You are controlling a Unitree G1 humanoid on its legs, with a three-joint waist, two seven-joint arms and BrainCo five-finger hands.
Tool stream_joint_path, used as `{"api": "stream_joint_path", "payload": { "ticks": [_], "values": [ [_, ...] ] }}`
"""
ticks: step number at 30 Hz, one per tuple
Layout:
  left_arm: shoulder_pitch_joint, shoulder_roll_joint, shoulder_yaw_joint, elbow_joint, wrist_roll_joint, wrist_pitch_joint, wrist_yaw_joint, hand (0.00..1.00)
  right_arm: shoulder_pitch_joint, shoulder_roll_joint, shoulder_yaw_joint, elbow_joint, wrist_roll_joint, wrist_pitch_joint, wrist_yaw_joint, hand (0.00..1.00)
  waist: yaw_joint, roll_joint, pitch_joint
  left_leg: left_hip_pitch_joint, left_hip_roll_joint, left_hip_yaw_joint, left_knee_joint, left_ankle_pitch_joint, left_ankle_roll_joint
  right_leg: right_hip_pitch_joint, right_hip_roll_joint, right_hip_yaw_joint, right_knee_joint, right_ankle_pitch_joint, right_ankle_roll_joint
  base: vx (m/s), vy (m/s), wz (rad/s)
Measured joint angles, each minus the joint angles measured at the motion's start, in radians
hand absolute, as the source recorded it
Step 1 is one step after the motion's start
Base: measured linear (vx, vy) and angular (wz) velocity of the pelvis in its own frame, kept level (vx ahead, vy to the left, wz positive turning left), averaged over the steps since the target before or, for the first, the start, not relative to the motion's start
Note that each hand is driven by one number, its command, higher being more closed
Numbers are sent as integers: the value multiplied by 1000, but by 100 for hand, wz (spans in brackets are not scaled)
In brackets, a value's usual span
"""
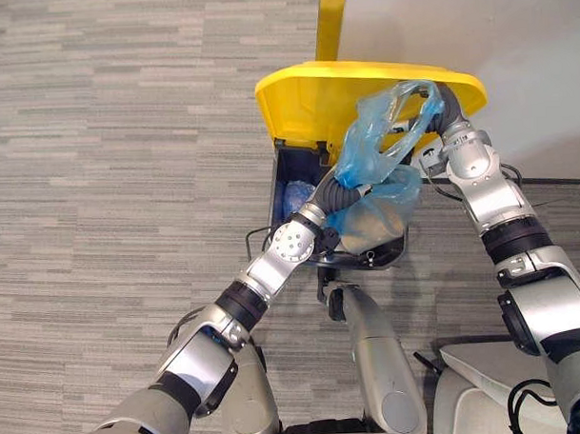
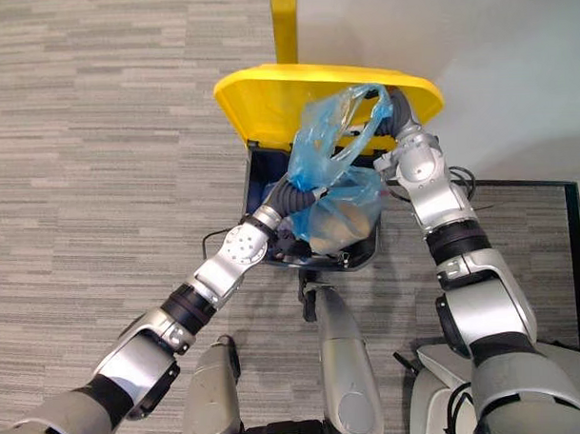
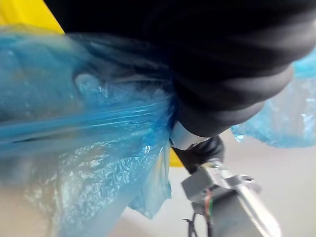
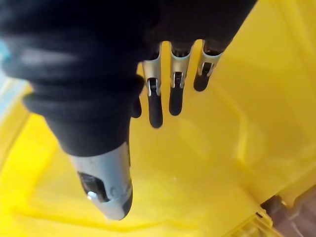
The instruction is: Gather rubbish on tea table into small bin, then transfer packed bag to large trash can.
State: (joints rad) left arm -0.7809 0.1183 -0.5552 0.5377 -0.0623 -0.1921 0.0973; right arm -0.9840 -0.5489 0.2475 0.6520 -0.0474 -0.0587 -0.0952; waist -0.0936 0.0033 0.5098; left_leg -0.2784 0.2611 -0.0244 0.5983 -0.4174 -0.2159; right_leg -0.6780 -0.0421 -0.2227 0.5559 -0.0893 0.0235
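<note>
As the right hand [image 4: 154,98], fingers [image 4: 176,94] straight, props the lid [image 1: 314,97], the bag [image 1: 373,138] hangs over the can [image 1: 288,169]. Left hand [image 1: 349,193] grip unclear; release next.

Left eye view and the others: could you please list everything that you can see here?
bag: one, blue, filled, over the open can at the left hand
can: one, dark, on the carpet by the wall, something blue inside
lid: one, yellow, raised
post: one, yellow, behind the can
carpet: one, grey, under everything
wall: one, white, behind the can
left hand: one, dark cover, against the bag
right hand: one, dark cover, fingers straight, by the lid's underside
</note>
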Motion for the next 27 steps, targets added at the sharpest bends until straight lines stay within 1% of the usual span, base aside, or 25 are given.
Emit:
{"api": "stream_joint_path", "payload": {
  "ticks": [2,4,6,9,12,13,14,17,22,27],
  "values": [
    [-14,-12,2,41,8,12,8,100,-14,0,0,0,3,0,-11,0,-1,-1,0,-19,1,1,5,-1,-2,-18,1,0,1,0,0,0,0,0],
    [-31,-44,13,110,29,24,17,100,-14,5,0,-2,8,-1,-17,0,1,-1,1,-38,4,5,9,0,-3,-36,2,1,2,0,0,0,0,0],
    [-36,-60,20,154,45,32,19,100,-13,21,0,-19,11,-1,-34,0,0,-1,1,-52,14,28,14,0,-4,-52,5,2,1,5,3,28,2,-7],
    [-57,-67,29,195,84,37,19,100,-8,43,0,-84,20,0,-40,0,1,-6,3,-69,20,54,17,-1,-6,-76,7,9,3,6,3,26,5,-10],
    [-95,-76,59,245,118,50,22,100,-5,78,0,-139,20,-3,-41,0,-2,-10,5,-95,36,91,38,-5,-7,-98,8,9,5,11,-9,43,12,-7],
    [-109,-77,67,263,127,57,23,100,-5,91,0,-154,20,-3,-41,0,0,-16,9,-98,38,101,41,-7,-9,-102,8,10,10,12,-13,33,13,-4],
    [-112,-80,87,279,143,59,29,0,-3,105,0,-172,20,-3,-41,0,-1,-19,10,-103,41,106,48,-11,-10,-105,8,10,10,14,-16,32,19,-5],
    [-112,-87,126,306,178,75,39,0,2,122,9,-213,19,-8,-41,0,1,-19,10,-118,50,112,69,-24,-13,-115,7,12,16,15,-17,11,13,-2],
    [-111,-105,177,318,251,107,60,0,31,153,12,-277,19,-14,-43,0,8,-20,9,-123,51,113,74,-26,-10,-116,3,13,18,17,-21,6,22,2],
    [-109,-114,206,318,311,122,63,0,47,161,32,-287,18,-29,-53,0,10,-30,5,-122,52,124,76,-26,-10,-115,-4,10,20,17,-21,0,0,0]
  ]
}}
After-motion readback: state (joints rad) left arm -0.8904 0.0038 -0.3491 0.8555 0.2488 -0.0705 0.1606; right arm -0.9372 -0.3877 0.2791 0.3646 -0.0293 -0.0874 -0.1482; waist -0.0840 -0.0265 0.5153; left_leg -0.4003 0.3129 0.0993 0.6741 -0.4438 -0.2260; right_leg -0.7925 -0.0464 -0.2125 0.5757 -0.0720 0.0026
